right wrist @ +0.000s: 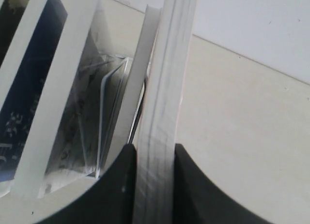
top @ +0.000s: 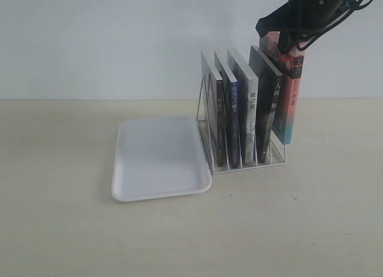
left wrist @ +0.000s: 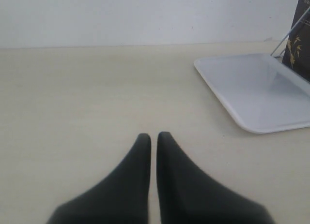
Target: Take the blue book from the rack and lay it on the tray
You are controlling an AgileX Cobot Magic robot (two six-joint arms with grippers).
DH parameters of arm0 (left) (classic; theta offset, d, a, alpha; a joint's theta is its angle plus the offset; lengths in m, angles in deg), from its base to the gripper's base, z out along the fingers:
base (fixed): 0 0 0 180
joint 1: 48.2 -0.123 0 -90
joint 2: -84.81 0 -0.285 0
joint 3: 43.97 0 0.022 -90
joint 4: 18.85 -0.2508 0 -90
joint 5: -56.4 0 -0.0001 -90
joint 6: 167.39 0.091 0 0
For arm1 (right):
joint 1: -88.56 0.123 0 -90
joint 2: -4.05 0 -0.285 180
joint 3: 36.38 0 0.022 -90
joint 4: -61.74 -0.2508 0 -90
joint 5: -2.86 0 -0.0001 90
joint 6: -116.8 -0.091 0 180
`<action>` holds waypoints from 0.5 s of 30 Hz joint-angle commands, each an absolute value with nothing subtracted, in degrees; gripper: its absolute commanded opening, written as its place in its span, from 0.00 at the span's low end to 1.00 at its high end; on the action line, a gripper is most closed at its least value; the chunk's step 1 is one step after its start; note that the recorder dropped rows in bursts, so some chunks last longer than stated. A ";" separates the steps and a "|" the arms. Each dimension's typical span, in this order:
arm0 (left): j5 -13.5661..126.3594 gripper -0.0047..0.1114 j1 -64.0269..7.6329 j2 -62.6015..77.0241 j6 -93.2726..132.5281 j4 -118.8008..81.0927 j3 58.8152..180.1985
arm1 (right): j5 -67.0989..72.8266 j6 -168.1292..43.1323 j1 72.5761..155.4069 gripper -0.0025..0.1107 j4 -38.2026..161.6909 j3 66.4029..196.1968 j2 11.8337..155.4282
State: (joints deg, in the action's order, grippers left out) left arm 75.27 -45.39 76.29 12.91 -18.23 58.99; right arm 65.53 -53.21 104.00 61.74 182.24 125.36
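Observation:
The white wire rack [top: 250, 167] holds several upright books. My right gripper [top: 281, 42] is shut on the top of the rightmost one, a red-spined book [top: 291, 91], which is tilted with its lower end above the rack's base. In the right wrist view both fingers [right wrist: 118, 185] press on that book's covers. The blue book [top: 232, 118], second from the left, stands untouched in its slot; its dark blue cover [right wrist: 26, 88] shows in the wrist view. The white tray [top: 158, 154] lies empty left of the rack. My left gripper [left wrist: 153, 137] is shut on nothing, low over the table.
A black-spined book [top: 267, 109] stands right next to the gripped one. The tray [left wrist: 256, 88] touches the rack's left side, with a rack wire [left wrist: 286, 38] at its far end. The pale table runs back to a white wall.

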 commanded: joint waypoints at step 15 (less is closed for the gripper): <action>74.46 0.08 -45.57 76.55 13.09 -18.28 58.82 | 63.58 -54.27 103.87 0.02 61.74 183.05 124.74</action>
State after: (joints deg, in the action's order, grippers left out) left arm 75.27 -45.39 76.29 12.91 -18.23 58.99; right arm 65.63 -54.45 104.00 61.74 182.24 125.36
